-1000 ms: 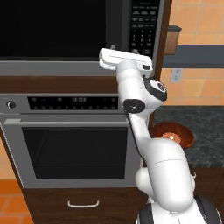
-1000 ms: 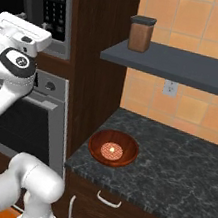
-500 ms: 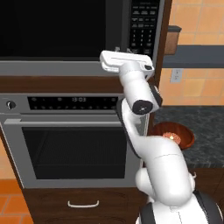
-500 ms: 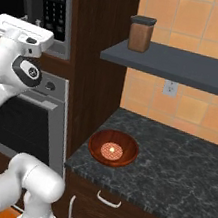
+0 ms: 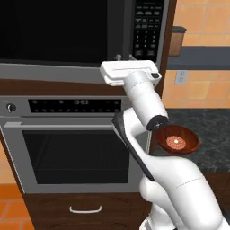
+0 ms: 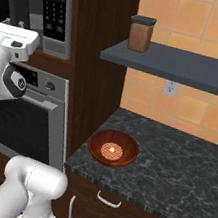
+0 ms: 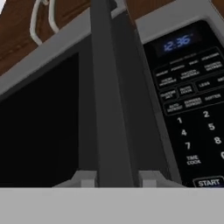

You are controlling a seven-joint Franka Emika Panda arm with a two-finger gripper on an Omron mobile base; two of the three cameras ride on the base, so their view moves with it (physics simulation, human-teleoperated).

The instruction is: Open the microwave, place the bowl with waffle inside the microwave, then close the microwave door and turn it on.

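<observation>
A brown canister (image 6: 140, 33) is seen at the left end of a dark shelf (image 6: 189, 68), above a black speckled counter (image 6: 182, 164) backed by orange tiles with a wall socket (image 6: 170, 87). A steel oven (image 5: 72, 143) with a dark window and a drawer beneath is set under the microwave (image 5: 85, 36), whose black keypad panel (image 7: 192, 113) lies on its right side. The microwave door (image 5: 49, 29), dark glass with a grey lower edge, is slightly open. The door handle (image 7: 111, 109), a vertical grey bar, is clamped between the two finger tips of the gripper (image 7: 117, 178) at the door's right edge. The bowl (image 6: 113, 148), glossy reddish-brown and shallow, is placed near the counter's left front corner, well apart from the microwave. The waffle (image 6: 111, 150), a small pale disc, lies in its middle.
</observation>
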